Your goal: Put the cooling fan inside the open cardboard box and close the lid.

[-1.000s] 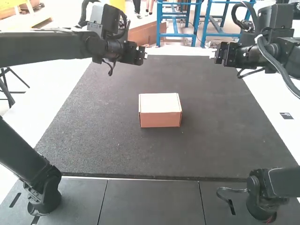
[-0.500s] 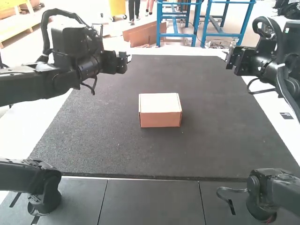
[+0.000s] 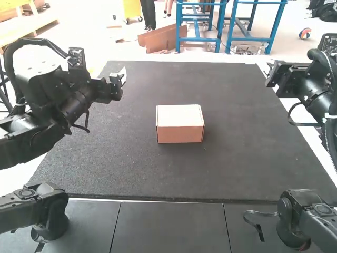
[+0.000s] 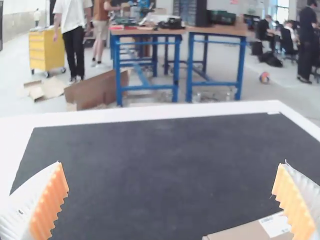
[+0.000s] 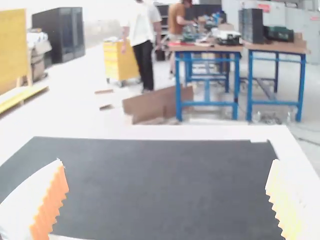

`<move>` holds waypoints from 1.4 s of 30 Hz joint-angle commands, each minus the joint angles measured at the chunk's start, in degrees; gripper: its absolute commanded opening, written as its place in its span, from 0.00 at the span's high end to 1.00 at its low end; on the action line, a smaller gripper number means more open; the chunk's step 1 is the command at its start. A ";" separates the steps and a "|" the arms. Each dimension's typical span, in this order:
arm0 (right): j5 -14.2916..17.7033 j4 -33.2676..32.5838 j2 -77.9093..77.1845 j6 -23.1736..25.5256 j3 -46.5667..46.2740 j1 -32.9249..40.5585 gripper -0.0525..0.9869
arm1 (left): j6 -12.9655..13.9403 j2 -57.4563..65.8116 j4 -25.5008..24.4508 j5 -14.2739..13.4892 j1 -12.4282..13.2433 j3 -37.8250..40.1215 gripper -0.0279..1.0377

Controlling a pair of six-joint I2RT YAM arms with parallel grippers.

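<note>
**Box shut at mid-worktop, both tools wide and clear of it**

A small plain brown cardboard box sits at the middle of the black textured mat that covers the white worktop, well apart from every edge. Its lid lies flat and flush, the front flap tucked down. That suggests the closing step is done and nothing needs holding.

The two arms fit that reading. The left tool hangs above the mat's far-left corner and the right tool above its far-right corner. Both are well away from the box and carry nothing. In each wrist view the white ribbed fingers with orange pads stand spread far apart with bare mat between them. Placed like this, the arms leave the box free on all sides and cannot nudge the lid.

The cooling fan is probably inside the box, but the shut lid hides the contents, so this cannot be confirmed. From above it is also hard to tell whether the flap is fully seated or only resting.

The left wrist view cuts the box down to one corner bearing a white label; the print on it is too small to make out. In the high view the right arm runs off the frame's edge, and its fingers are hard to tell apart there.
</note>
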 commanded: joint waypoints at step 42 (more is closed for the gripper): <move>3.08 13.70 -22.39 -8.61 -29.27 -0.73 0.08 | 2.27 -32.06 -1.13 5.53 0.13 -22.94 0.07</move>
